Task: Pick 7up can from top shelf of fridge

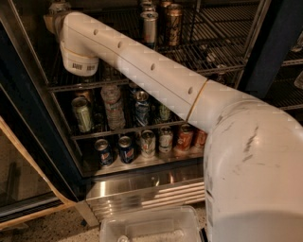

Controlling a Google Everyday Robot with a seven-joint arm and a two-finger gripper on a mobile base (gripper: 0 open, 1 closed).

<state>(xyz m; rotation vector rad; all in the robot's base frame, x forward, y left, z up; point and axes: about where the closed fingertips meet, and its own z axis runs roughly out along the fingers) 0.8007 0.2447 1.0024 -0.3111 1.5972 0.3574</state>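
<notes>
The fridge (142, 186) stands open in front of me. My white arm reaches up and left across it to the left end of the top shelf (208, 52). My gripper (53, 12) is at the top left corner, mostly hidden behind the wrist joint (78, 52). A small pale grey shape (58, 5) shows right at the gripper; I cannot tell whether it is the 7up can. A tall slim silver can (149, 26) and a dark gold can (173, 23) stand further right on the top shelf.
The middle rack holds a green can (83, 113), a clear bottle (112, 108) and more cans. The bottom rack holds several cans (147, 142). The ribbed steel base panel is below, with a clear plastic bin (151, 226) in front. The dark door frame (272, 42) stands at the right.
</notes>
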